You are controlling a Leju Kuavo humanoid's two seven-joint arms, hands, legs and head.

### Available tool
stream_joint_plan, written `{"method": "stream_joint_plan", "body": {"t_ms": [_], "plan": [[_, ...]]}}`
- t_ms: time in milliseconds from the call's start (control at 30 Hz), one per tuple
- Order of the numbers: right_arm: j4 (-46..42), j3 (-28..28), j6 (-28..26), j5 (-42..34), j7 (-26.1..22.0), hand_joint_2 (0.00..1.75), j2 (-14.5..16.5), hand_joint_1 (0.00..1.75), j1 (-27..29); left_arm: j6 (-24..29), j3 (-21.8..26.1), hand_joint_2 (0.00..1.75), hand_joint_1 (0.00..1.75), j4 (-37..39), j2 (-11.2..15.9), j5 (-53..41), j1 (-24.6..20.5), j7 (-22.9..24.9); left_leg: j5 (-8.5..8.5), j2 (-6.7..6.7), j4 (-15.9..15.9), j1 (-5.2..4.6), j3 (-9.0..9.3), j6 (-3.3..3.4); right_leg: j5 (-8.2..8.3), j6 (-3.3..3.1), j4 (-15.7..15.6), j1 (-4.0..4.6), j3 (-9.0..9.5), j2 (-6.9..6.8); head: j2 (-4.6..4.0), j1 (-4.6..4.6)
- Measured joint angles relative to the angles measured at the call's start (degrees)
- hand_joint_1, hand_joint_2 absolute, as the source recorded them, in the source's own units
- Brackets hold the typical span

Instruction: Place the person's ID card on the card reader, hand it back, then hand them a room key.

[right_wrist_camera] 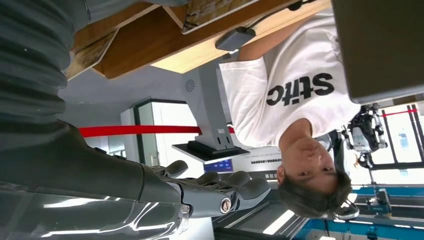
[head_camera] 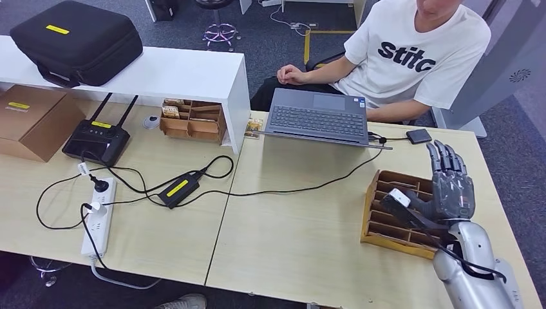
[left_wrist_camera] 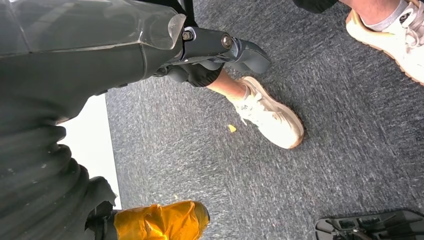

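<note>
At the top right of the head view sits a person (head_camera: 412, 51) in a white T-shirt w/ black letters that read "stitc"; the rest of the word is cut off at the arm. Right in front of the person is a grey laptop (head_camera: 320, 117), open, & a small dark card reader (head_camera: 419, 136) lies just beside it to the right. At the upper left is a black case (head_camera: 77, 40) w/ a yellow label, too small to read. Below it is a brown box (head_camera: 32, 119) & a black router (head_camera: 96, 138), both w/ yellow labels too, also too small to read. At the lower right, the right hand (head_camera: 451, 187) is up over a wooden tray (head_camera: 373, 222) w/ slots, fingers straight & pointing to the top of the frame, a bit apart, holding nothing. I can't see an ID card or room key for sure; the small white thing over the tray is part of the camera on the right hand. Left hand (left_wrist_camera: 220, 52) hangs over grey carpet by a white shoe (left_wrist_camera: 270, 115), fingers curled in w/ nothing in them.
</note>
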Motion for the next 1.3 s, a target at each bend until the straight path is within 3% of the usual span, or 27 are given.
{"method": "stream_joint_plan", "body": {"t_ms": [400,1300], "plan": [[-5.87,-0.51,2.15,-3.96,-1.88,1.75,0.0,0.0,1.96,0.0,0.62,1.75,0.0,0.0,0.0,-0.34,0.02,-0.49,0.0,0.0,0.0,0.0,-0.01,0.0,0.0,0.0,0.0,0.0,0.0,0.0,0.0,-0.01],[-5.27,0.26,3.15,-6.14,-3.01,1.75,1.96,0.0,3.2,0.04,1.6,1.75,0.0,0.0,-0.02,-1.3,-0.02,-0.56,0.0,0.0,0.0,0.0,-0.02,0.0,0.0,0.0,0.0,0.0,0.0,0.0,0.0,-0.01]]}}
